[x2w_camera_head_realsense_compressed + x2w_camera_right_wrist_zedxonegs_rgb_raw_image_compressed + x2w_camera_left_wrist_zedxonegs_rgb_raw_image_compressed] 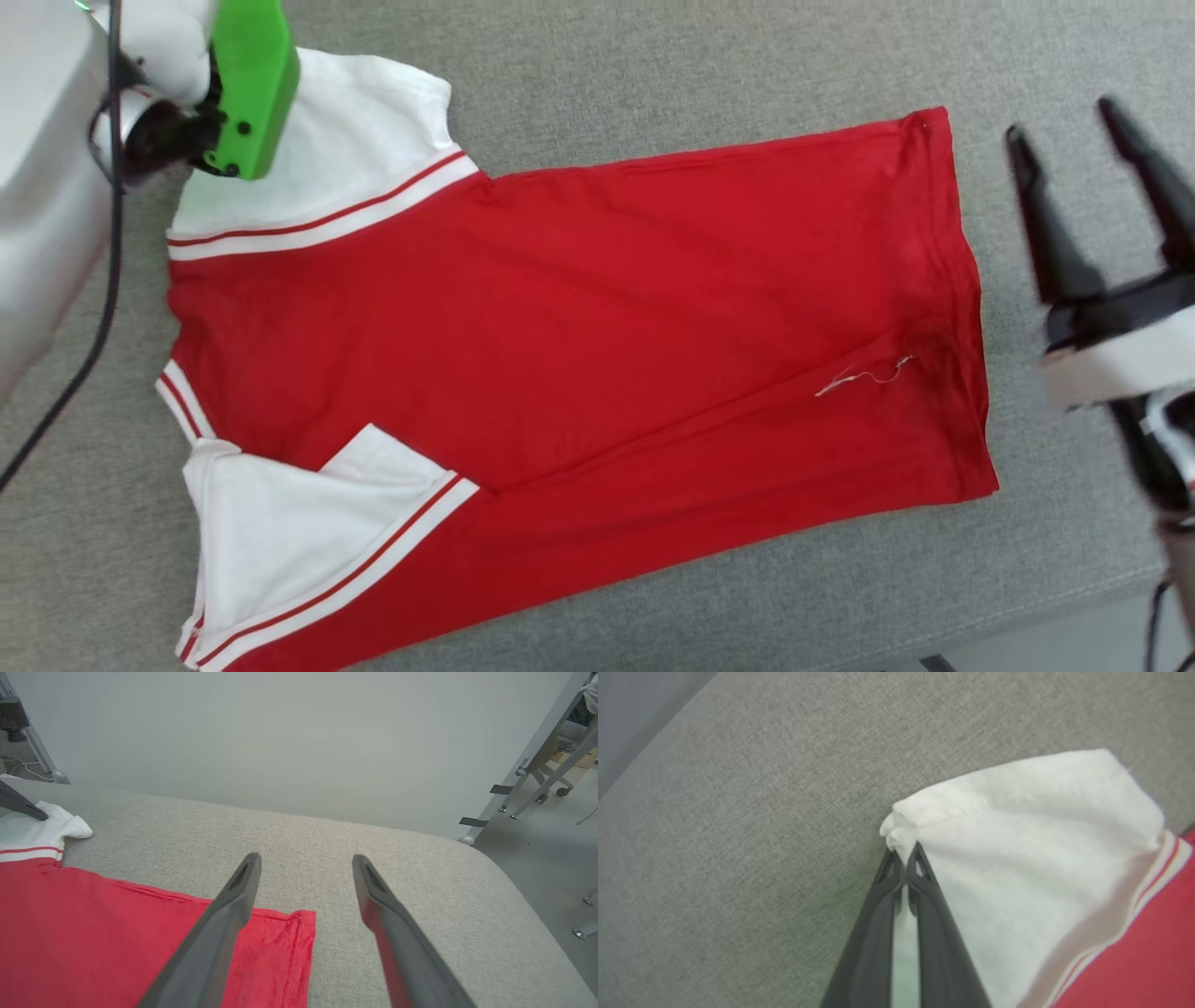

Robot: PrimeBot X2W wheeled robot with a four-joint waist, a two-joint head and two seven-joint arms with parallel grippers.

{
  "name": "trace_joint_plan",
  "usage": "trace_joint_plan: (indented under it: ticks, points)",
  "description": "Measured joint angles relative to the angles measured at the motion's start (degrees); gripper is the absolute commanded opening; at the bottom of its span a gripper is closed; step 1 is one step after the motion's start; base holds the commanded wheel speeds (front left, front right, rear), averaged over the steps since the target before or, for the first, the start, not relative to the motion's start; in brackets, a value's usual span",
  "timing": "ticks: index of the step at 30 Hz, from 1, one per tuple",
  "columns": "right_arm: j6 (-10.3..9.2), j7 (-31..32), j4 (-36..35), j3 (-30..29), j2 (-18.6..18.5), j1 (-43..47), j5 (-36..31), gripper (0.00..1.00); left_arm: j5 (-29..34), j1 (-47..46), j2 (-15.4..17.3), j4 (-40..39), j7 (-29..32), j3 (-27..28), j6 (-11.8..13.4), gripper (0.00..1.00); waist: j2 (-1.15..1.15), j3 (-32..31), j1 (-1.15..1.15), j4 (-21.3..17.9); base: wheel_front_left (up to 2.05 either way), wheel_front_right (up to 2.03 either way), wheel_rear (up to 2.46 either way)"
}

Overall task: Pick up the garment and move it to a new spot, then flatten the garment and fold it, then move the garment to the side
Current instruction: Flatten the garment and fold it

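The garment (579,345), a red T-shirt with white striped sleeves, lies on the grey cushion (653,84) with its near side and sleeve folded in over the body, hem toward the right. In the left wrist view my left gripper (904,851) is shut on the bunched tip of the far white sleeve (1017,826). From the head camera that arm's green wrist block (250,84) covers the same sleeve (373,149). My right gripper (1064,126) hovers open beside the hem, off the cloth. Its two fingers (233,905) stand wide apart beside the garment's far hem corner (280,952).
The cushion's near edge (1027,607) runs along the lower right of the head view. A black cable (103,308) hangs at the left. Metal frame legs (514,788) and bare floor lie beyond the cushion's right end.
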Motion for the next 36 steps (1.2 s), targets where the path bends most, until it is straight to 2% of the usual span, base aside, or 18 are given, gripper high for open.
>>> trace_joint_plan:
  ticks: [2,5,10,14,17,21,26,29,36]
  points:
    - [0.00,2.8,-0.1,0.0,-3.3,-2.3,0.9,1.00,0.1,0.6,-0.2,-1.1,-2.0,-0.6,0.0,0.00,0.00,-0.9,0.00,0.5,0.00,0.00,0.00]
    - [0.00,10.4,-0.2,2.0,-8.9,-5.7,5.0,1.00,0.4,1.1,-0.4,-3.9,-5.2,-1.7,-0.1,0.00,0.00,-2.2,0.00,1.4,0.00,0.00,0.00]
    - [0.01,28.8,2.0,9.3,-19.2,-12.2,16.1,1.00,0.4,2.2,-0.3,-7.2,-9.5,-3.1,-0.1,0.00,0.00,-3.7,0.00,3.6,0.00,0.00,0.00]
    - [0.00,41.2,6.1,13.8,-23.8,-17.6,23.6,1.00,0.5,2.3,-0.2,-9.0,-11.6,-3.6,-0.2,0.00,0.00,-4.1,-0.01,5.4,0.00,0.00,0.00]
    - [0.01,46.8,9.2,16.9,-25.0,-21.8,24.8,1.00,0.9,2.2,-0.4,-10.0,-12.5,-3.9,-0.2,0.00,0.00,-3.7,-0.01,6.7,0.00,0.00,0.00]
    - [0.00,50.2,14.6,20.5,-23.5,-26.5,25.0,1.00,1.4,1.3,-0.7,-11.5,-13.6,-4.3,-0.2,0.00,0.00,-2.3,-0.01,7.8,0.00,0.00,0.00]
    - [0.01,50.6,22.1,24.1,-20.9,-29.8,23.8,1.00,3.0,-0.1,-1.6,-12.8,-14.8,-4.6,-0.2,0.00,0.00,-0.4,-0.01,9.4,0.00,0.00,0.00]
    - [0.01,48.7,26.3,25.2,-19.6,-30.4,23.8,1.00,3.2,-0.8,-2.3,-13.2,-15.7,-4.8,-0.2,0.00,0.00,0.7,-0.01,10.5,0.00,0.00,0.00]
    - [-0.07,46.5,29.8,30.5,-20.7,-32.0,24.4,1.00,3.5,-1.2,-2.4,-13.3,-17.0,-5.3,-0.2,0.00,-0.01,2.5,-0.01,12.2,0.00,0.00,0.00]
